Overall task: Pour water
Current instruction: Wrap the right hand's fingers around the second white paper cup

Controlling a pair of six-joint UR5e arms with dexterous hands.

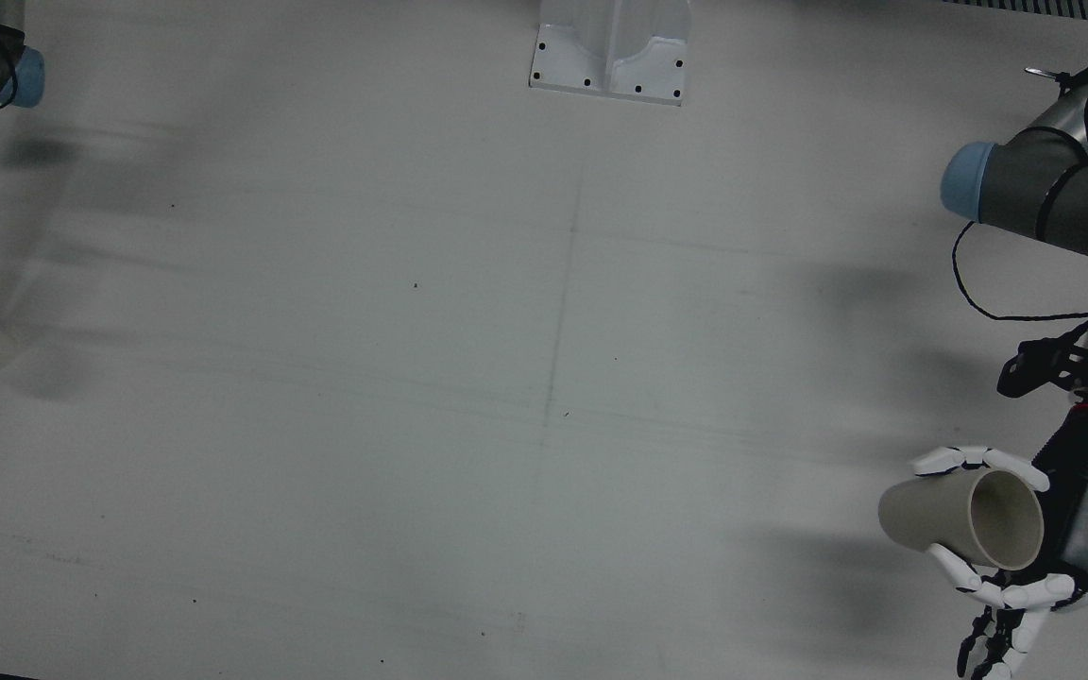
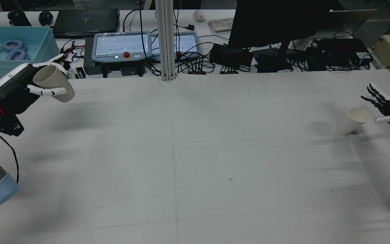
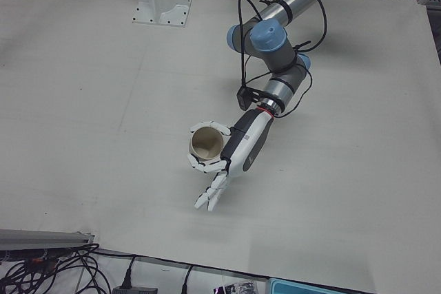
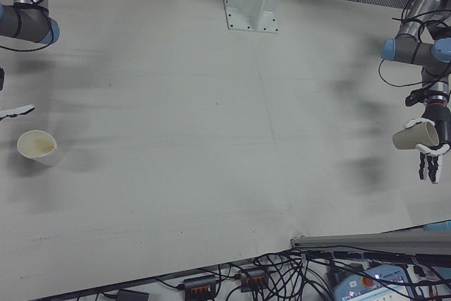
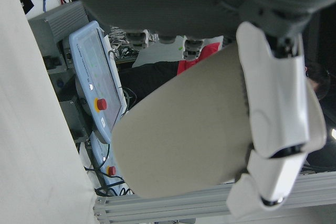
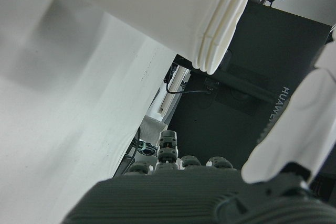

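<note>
My left hand (image 2: 15, 89) is shut on a beige paper cup (image 2: 53, 83), held above the table and tilted, its mouth toward the palm. The same cup (image 1: 960, 519) and left hand (image 1: 1073, 529) sit at the front view's lower right, and the cup (image 3: 207, 146) looks empty in the left-front view. A white paper cup (image 2: 352, 121) with a layered rim stands on the table at the right edge. My right hand (image 2: 388, 108) is open just beside it, fingers spread, its thumb close to the rim. The white cup (image 4: 39, 147) also shows in the right-front view.
The grey table (image 2: 195, 152) stretches between the two cups. A white mounting bracket (image 1: 610, 57) is bolted at its robot-side edge. Beyond the far edge lie teach pendants (image 2: 120, 45), a monitor (image 2: 276, 20), a blue bin (image 2: 8, 51) and cables.
</note>
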